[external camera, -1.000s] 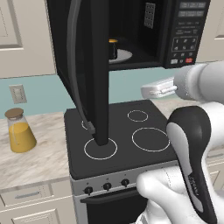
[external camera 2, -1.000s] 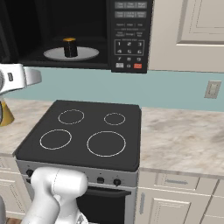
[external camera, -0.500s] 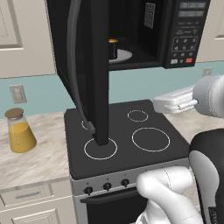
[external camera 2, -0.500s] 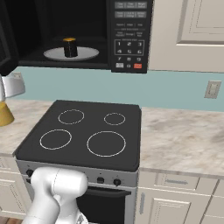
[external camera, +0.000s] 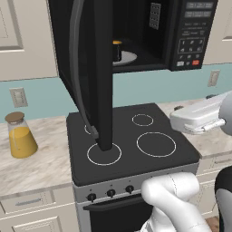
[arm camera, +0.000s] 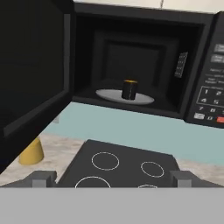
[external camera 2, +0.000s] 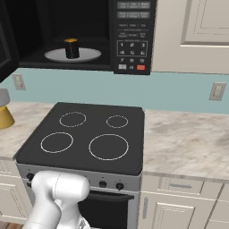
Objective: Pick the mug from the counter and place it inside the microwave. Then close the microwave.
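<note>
The black mug (external camera 2: 71, 48) stands upright on the white round plate (external camera 2: 91, 55) inside the open microwave (external camera 2: 132, 36). It shows there too in the left base view, mug (external camera: 117, 50), and in the hand view, mug (arm camera: 129, 89). The microwave door (external camera: 93, 68) hangs wide open over the stovetop's left side. My gripper (arm camera: 113, 179) is open and empty, and looks at the cavity from a distance. In the left base view my white hand (external camera: 199, 118) hovers over the beige counter (external camera: 206, 145) right of the stove, well below and apart from the microwave.
A black glass stovetop (external camera 2: 85, 134) lies under the microwave. A cork-topped flask of orange liquid (external camera: 19, 136) stands on the counter at the left. The keypad panel (arm camera: 210, 98) sits on the microwave's right side. Cream drawers (external camera 2: 179, 188) run below the counter.
My hand has drawn back from the microwave, moving right and lower in the left base view. The mug stays on the plate and the door stays open.
</note>
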